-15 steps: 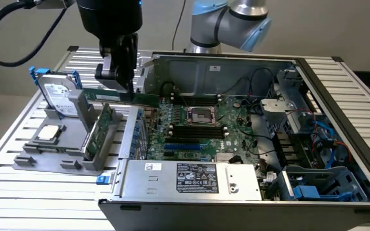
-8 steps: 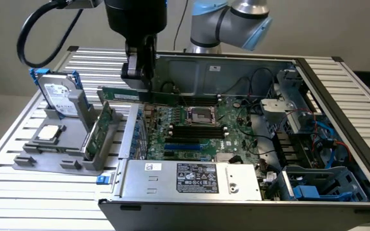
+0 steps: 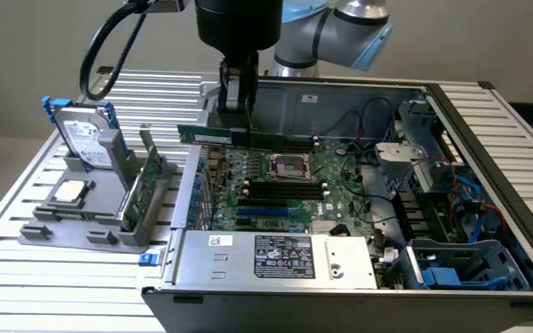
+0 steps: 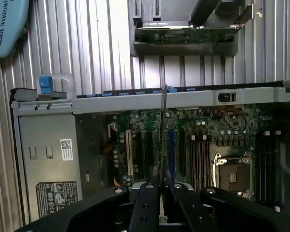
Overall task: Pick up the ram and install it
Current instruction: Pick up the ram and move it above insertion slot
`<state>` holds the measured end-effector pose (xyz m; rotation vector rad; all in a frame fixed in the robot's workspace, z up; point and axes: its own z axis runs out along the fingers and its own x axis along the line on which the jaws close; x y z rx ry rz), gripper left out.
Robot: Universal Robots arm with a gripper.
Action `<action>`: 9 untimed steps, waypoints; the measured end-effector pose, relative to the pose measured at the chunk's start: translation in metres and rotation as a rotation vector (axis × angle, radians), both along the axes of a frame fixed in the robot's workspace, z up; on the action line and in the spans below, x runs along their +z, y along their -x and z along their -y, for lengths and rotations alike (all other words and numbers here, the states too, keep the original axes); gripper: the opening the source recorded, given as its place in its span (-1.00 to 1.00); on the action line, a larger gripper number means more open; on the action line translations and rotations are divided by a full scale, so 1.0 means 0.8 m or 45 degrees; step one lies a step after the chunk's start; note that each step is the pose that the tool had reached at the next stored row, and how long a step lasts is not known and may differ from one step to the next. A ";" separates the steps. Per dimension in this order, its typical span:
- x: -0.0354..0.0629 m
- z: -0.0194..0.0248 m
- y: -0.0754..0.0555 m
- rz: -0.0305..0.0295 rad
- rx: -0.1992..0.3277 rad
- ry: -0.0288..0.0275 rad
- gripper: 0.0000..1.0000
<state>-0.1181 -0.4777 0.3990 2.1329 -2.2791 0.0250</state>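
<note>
My gripper [image 3: 233, 119] is shut on the ram [image 3: 248, 138], a long thin green stick held level above the far edge of the motherboard [image 3: 280, 201] inside the open computer case [image 3: 488, 173]. In the wrist view the ram [image 4: 163, 130] shows edge-on as a thin line running out from between the black fingers [image 4: 147, 205], over the board [image 4: 193, 145]. The black memory slots [image 3: 285, 189] lie below and nearer the camera than the stick, beside the bare processor socket [image 3: 290, 165].
At the exterior view's left a grey holder [image 3: 63, 232] carries a hard drive [image 3: 86, 142], a silver processor chip [image 3: 70, 191] and a wider green card [image 3: 146, 191]. A power supply [image 3: 276, 255] fills the case front. Cables and blue drive bays [image 3: 452, 208] crowd its right.
</note>
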 end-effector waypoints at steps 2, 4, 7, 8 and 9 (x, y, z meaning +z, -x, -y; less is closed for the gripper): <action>0.000 -0.0005 -0.011 0.0000 0.000 -0.0008 -0.72; 0.000 -0.0010 -0.022 0.0000 0.000 -0.0016 -0.72; -0.002 -0.0047 -0.035 0.0005 0.000 -0.0027 -0.72; -0.004 -0.0066 -0.038 0.0007 0.000 -0.0032 -0.72; -0.005 -0.0087 -0.040 0.0008 0.000 -0.0041 -0.72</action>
